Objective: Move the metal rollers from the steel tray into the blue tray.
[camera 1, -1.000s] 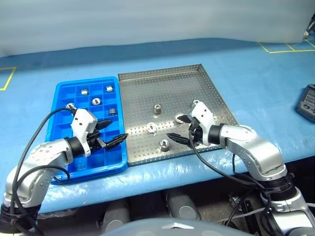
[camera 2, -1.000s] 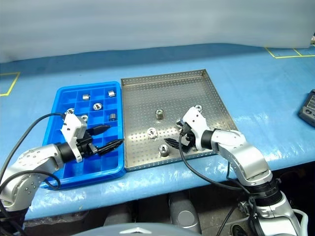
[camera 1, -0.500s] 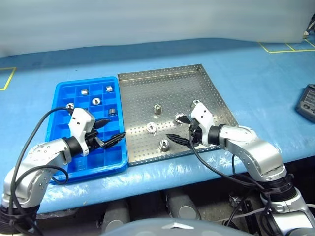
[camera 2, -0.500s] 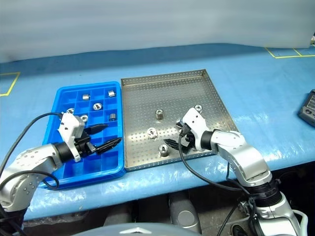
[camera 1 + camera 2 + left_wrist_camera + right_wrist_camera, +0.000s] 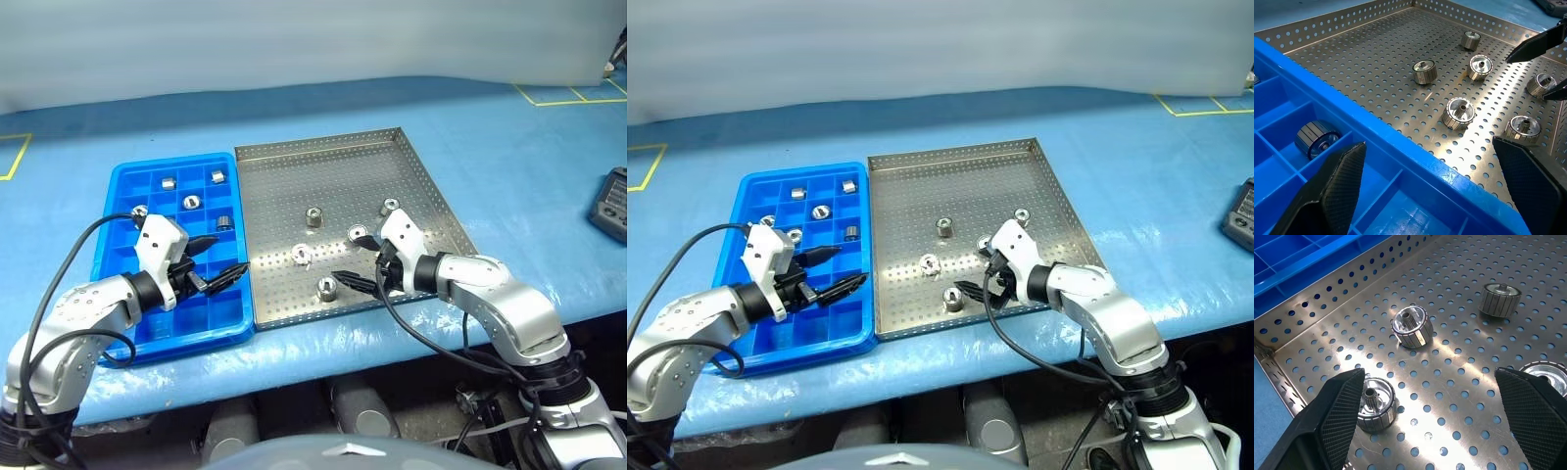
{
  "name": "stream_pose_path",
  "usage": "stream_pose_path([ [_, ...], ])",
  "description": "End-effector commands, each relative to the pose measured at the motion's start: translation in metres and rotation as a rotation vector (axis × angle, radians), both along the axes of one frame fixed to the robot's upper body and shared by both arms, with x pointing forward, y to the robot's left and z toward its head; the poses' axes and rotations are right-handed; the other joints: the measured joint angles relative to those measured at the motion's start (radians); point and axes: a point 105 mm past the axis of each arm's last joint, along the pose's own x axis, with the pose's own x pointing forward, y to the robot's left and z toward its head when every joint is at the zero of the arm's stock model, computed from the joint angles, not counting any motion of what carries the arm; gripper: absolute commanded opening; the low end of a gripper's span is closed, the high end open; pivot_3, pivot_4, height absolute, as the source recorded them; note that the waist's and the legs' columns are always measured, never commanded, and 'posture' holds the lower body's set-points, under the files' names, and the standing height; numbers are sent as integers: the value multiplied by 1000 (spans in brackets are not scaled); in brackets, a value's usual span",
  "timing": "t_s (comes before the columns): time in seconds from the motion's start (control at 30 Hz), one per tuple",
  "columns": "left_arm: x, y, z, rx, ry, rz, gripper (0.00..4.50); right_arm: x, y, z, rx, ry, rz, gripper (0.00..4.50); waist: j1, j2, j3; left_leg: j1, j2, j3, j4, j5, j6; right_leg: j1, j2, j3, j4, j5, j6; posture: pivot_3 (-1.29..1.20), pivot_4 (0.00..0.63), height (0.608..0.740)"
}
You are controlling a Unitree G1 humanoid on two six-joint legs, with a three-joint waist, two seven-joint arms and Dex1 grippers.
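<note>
1. Six metal rollers are left in the steel tray point(image 5: 338, 166), all in its near half. The nearest roller point(image 5: 326, 287) sits close to the front rim, upright with its bore pointing up; in the right wrist view it lies just off one finger point(image 5: 1337, 423).
2. The relation that matters: that nearest roller lies just to the robot's left of the right gripper point(image 5: 359, 261), slightly toward the front rim. The right arm is clearly the closer one – the tips are near it but not touching.
3. Another roller point(image 5: 301, 255) sits one step further back and looks tilted. Three more are further in: one mid-tray point(image 5: 313, 216), one by the right wrist point(image 5: 358, 233), one behind it point(image 5: 390, 206). The last is by the right gripper's fingers.
4. Right gripper's fingers are spread wide with nothing between them, hovering low over the tray floor.
5. Left gripper point(image 5: 221, 259) is also spread wide and empty, over the near right part of the blue tray point(image 5: 118, 196). Six rollers already sit in separate compartments there – I see the closest point(image 5: 1316, 139) in the left wrist view.
6. Against a second ago: both grippers hold the same spots and the same wide spread, no roller has shifted. I read it as a pause before the next pick, likely the front-rim roller.
</note>
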Motion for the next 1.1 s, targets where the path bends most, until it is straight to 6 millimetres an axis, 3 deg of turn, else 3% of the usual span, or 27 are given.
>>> stream_pose_path([
  [0.03,0,-3,14,11,-71,-20,4500,1,0,11,7,-53,1,4475,0,0,0,0,0,0,0,0,0,0,0,0,0,0,0,-125,150,740],
  [0.4,6,-7,19,35,-80,-64,4500,-1,-4,12,34,-72,-59,4475,-1,0,0,0,0,0,0,0,0,0,0,0,0,0,0,-146,150,740],
  [0.7,26,-44,37,109,-100,-332,4500,-6,-8,14,57,-90,-108,4475,-7,0,0,0,0,0,2,0,0,1,0,0,0,0,0,-195,150,740],
  [1.1,55,-84,5,343,26,-614,4500,-19,-13,14,105,-103,-213,4475,-58,0,0,-2,-1,-1,1,0,0,0,0,0,0,3,5,-273,150,740],
])
